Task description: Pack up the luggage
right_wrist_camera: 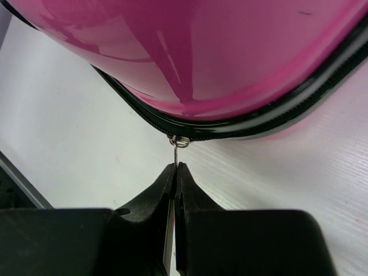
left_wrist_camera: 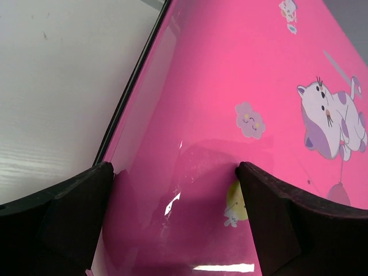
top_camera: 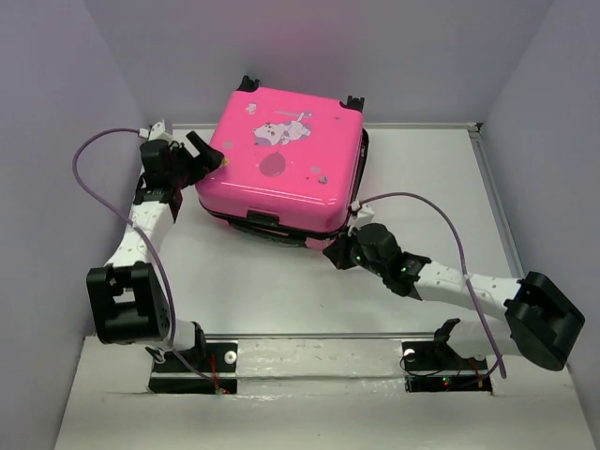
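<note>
The hot-pink luggage lies flat with its lid down, cat print upward, at the back middle of the table. My left gripper is open, resting over the suitcase's left edge; its fingers straddle the pink shell. My right gripper is at the suitcase's near right corner, shut on the metal zipper pull that hangs from the black zipper band under the pink shell.
The white table is walled by grey panels at left, back and right. A metal rail runs along the near edge. Purple cables loop from both arms.
</note>
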Controlling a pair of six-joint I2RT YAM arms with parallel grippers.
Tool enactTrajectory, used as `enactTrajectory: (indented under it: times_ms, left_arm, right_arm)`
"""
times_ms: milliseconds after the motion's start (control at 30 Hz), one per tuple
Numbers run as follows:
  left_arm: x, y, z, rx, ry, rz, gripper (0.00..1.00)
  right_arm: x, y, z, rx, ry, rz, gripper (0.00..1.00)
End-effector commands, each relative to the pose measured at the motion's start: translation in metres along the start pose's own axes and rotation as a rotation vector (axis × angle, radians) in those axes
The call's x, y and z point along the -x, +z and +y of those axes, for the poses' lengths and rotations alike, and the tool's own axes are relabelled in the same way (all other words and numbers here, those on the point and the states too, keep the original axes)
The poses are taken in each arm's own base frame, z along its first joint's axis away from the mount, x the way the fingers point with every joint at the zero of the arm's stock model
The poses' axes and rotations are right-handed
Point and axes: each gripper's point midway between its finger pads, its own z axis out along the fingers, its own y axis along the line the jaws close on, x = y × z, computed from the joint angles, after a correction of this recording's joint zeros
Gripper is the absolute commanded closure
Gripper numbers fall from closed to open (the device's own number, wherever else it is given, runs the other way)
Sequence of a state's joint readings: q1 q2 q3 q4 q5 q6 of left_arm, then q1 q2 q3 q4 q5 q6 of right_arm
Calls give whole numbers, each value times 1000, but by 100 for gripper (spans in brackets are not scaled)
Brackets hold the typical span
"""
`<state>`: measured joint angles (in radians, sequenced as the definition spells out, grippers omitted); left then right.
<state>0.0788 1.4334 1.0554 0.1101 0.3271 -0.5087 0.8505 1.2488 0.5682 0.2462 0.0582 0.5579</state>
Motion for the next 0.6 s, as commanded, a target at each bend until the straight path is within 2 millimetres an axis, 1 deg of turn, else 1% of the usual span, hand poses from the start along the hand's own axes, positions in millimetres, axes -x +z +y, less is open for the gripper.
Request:
enactTrajectory:
  times_ms: [0, 33, 67, 100, 133, 167, 200, 233, 267, 300, 333, 367, 400, 433, 467, 500, 533, 567]
  left_arm:
    - [-58, -12, -96, -328, -15, 139, 1]
    - [-64, -14, -102, -343, -20, 144, 1]
    - [-73, -19, -103, -348, -34, 151, 1]
    - [-74, -23, -113, -385, -39, 135, 1]
    - [-80, -27, -118, -402, -50, 142, 1]
    - [-88, -35, -132, -433, -64, 151, 1]
    - [-95, -37, -134, -437, -71, 147, 1]
    - [-99, -40, -138, -447, -77, 149, 1]
    - [-105, -47, -147, -469, -87, 150, 1]
    - [-107, -50, -151, -477, -93, 151, 1]
    - [-109, -54, -154, -485, -98, 151, 1]
    - [-110, -61, -159, -496, -102, 140, 1]
    - [-108, -65, -161, -500, -112, 130, 1]
    - [-107, -68, -162, -504, -111, 121, 1]
    - [-105, -74, -163, -509, -112, 105, 1]
    - [-105, -78, -164, -515, -121, 104, 1]
    - [-104, -81, -165, -520, -121, 98, 1]
    - [-101, -87, -166, -524, -118, 79, 1]
  right_arm:
    - [14, 6, 22, 6, -45, -11, 93]
    - [17, 7, 27, 4, -49, -21, 93]
    - [18, 9, 31, 1, -56, -27, 93]
    - [17, 12, 33, -6, -72, -27, 93]
    - [20, 15, 34, -23, -80, -37, 93]
    - [24, 17, 44, -8, -86, -42, 93]
    - [16, 22, 49, 0, -102, -19, 93]
    - [14, 25, 54, 6, -109, -10, 93]
    - [14, 27, 70, 38, -119, -10, 93]
    - [10, 30, 78, 52, -127, -1, 93]
    - [6, 33, 86, 67, -137, 12, 93]
    - [-6, 41, 90, 69, -152, 44, 93]
    - [-10, 42, 111, 111, -164, 50, 93]
    - [-16, 45, 120, 129, -181, 64, 93]
    - [-30, 52, 126, 149, -196, 94, 93]
    - [-36, 54, 134, 167, -207, 106, 93]
    - [-42, 53, 147, 198, -224, 116, 93]
    - [-50, 53, 152, 215, -240, 134, 93]
